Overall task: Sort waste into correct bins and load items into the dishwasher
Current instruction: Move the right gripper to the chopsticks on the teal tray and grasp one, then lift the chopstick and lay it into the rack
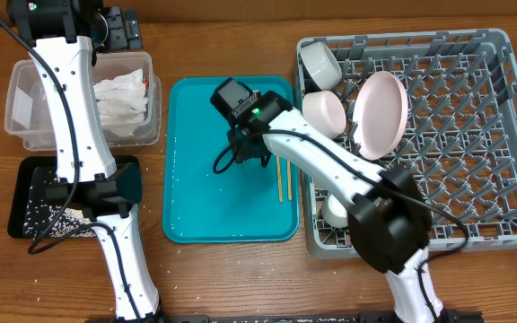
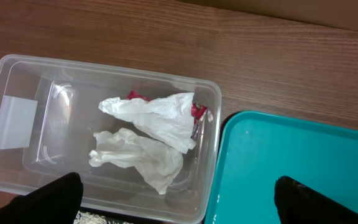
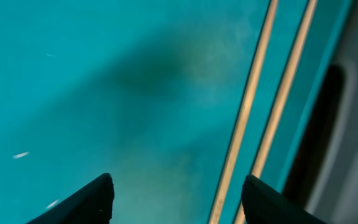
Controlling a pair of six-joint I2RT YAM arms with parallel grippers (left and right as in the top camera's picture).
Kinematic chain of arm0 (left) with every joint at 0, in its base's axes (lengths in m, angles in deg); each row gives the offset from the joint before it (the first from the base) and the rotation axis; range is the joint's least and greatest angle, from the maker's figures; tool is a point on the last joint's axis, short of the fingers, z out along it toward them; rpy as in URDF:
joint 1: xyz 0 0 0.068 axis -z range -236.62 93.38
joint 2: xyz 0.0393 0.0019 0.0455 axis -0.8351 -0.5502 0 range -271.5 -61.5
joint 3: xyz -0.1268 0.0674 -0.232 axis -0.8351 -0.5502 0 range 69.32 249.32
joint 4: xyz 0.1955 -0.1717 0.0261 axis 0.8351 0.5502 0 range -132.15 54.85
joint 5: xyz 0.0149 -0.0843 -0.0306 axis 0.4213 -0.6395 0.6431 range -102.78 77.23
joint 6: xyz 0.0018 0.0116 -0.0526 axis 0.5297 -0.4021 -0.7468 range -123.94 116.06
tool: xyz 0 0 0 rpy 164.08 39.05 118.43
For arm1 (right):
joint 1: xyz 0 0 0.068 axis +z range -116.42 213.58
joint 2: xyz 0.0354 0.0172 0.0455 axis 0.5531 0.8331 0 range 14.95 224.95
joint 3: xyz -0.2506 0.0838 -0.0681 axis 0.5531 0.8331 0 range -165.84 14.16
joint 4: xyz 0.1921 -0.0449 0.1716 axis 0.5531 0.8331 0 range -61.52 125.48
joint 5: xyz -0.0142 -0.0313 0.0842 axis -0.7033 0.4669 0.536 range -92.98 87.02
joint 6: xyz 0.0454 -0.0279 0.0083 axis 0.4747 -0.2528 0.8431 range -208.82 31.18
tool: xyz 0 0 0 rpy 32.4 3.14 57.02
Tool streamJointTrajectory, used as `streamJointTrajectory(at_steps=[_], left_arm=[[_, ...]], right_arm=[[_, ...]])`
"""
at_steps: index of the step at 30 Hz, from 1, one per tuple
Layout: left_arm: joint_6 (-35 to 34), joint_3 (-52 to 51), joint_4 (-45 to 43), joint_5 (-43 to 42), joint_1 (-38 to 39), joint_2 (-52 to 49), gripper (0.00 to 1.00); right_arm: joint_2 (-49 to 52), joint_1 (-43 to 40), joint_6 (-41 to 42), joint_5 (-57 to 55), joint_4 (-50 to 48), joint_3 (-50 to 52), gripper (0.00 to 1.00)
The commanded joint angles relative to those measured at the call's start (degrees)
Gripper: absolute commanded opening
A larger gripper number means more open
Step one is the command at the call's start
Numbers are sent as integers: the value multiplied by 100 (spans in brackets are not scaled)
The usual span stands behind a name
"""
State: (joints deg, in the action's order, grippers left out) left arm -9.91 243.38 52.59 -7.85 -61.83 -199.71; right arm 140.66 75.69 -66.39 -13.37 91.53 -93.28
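Crumpled white napkins (image 2: pixel 146 134) and a red wrapper lie in the clear tub (image 1: pixel 25 135), which the left wrist view shows from above (image 2: pixel 36 180). My left gripper (image 2: pixel 176 199) is open and empty above the tub's far rim. Two wooden chopsticks (image 1: pixel 282 179) lie side by side at the right edge of the teal tray (image 1: pixel 196 206). My right gripper (image 1: pixel 245 154) is open low over the tray, the chopsticks (image 3: pixel 272 99) just inside its right finger (image 3: pixel 176 202). Pink and white dishes stand in the grey dish rack (image 1: pixel 474 144). Rice grains lie on the black tray (image 1: pixel 25 215).
A white bowl (image 1: pixel 319 63) sits at the rack's back left corner and another white dish (image 1: pixel 335 211) at its front left. A few grains lie on the teal tray (image 3: pixel 20 155). The left arm crosses the left of the table, and the right arm reaches over the rack to the middle.
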Motion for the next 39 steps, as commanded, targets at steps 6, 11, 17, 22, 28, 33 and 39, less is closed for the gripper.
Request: streamJointTrajectory(at_steps=[6, 11, 17, 22, 28, 33, 39], left_arm=[[-2, 118, -4, -48, 46, 144, 100], [-2, 118, -7, -48, 46, 144, 100], [-2, 118, -4, -48, 46, 144, 100], [-2, 118, -4, -48, 46, 144, 100], [-2, 118, -4, -48, 46, 144, 100], [-2, 118, -4, -48, 46, 144, 100], [-2, 118, -4, -48, 46, 144, 100]], right_arm=[[509, -238, 33, 2, -90, -11, 63], [664, -363, 28, 516, -153, 50, 54], [778, -511, 33, 1126, -94, 61, 50], [780, -592, 15, 1156, -109, 50, 49], [651, -496, 31, 162, 111, -319, 54], [632, -549, 31, -92, 201, -323, 59], [643, -599, 55, 70, 186, -203, 59]])
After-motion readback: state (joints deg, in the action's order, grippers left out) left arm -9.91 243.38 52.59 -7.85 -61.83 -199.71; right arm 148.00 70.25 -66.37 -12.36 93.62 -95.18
